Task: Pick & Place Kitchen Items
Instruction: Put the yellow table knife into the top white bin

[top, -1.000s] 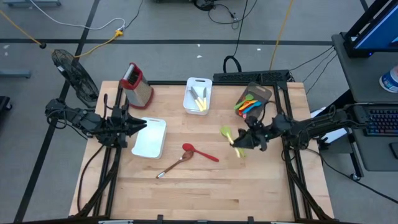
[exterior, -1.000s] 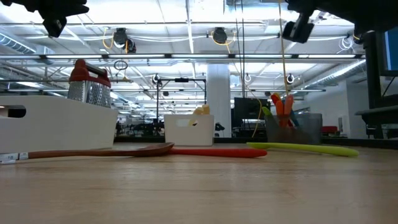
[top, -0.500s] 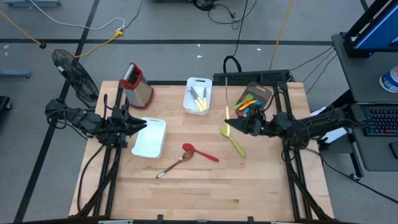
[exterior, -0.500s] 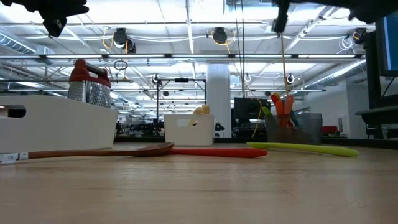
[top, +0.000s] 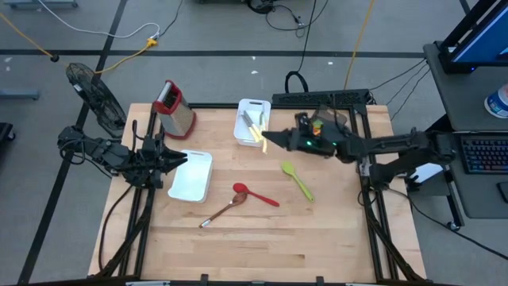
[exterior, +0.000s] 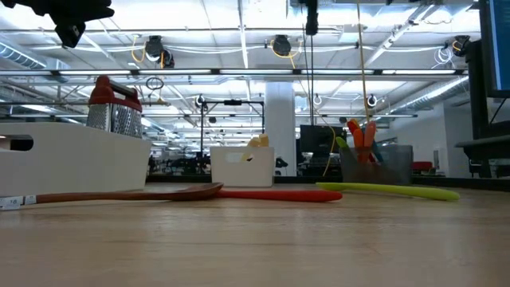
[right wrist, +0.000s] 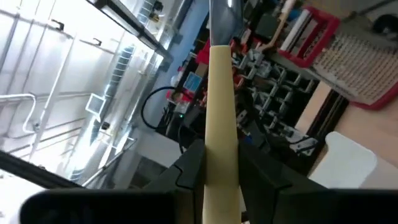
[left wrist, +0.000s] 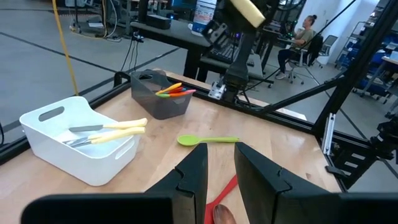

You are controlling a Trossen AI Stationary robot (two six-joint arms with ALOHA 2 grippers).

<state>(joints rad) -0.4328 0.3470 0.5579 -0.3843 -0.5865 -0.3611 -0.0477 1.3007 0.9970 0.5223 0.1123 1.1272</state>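
Note:
My right gripper (top: 292,142) is shut on a cream-handled knife (top: 270,140), high above the table just right of the white bin (top: 252,121) that holds other cream knives. On the wood lie a green spoon (top: 297,179), a red spoon (top: 255,194) and a brown wooden spoon (top: 222,211). The grey bin (top: 324,127) holds several coloured utensils. My left gripper (top: 179,161) waits, open and empty, at the left over the white tray (top: 193,176). My right gripper pinches the knife's cream handle (right wrist: 221,134) between its two fingers (right wrist: 191,167), at the part away from the blade (right wrist: 221,14). The fingers reach about level from the table's right, and the knife lies across them. The knife is lifted clear of the table.
A metal box grater with a red top (top: 175,107) stands at the far left. A fan (top: 94,94) stands off the table's far left corner. Bare wood lies along the near half of the table (top: 262,246). A person sits in the room beyond (left wrist: 305,37).
My right gripper has risen from beside the green spoon and gone toward the table's far left, toward the white bin, carrying the cream knife lifted clear. The green spoon has stayed on the wood.

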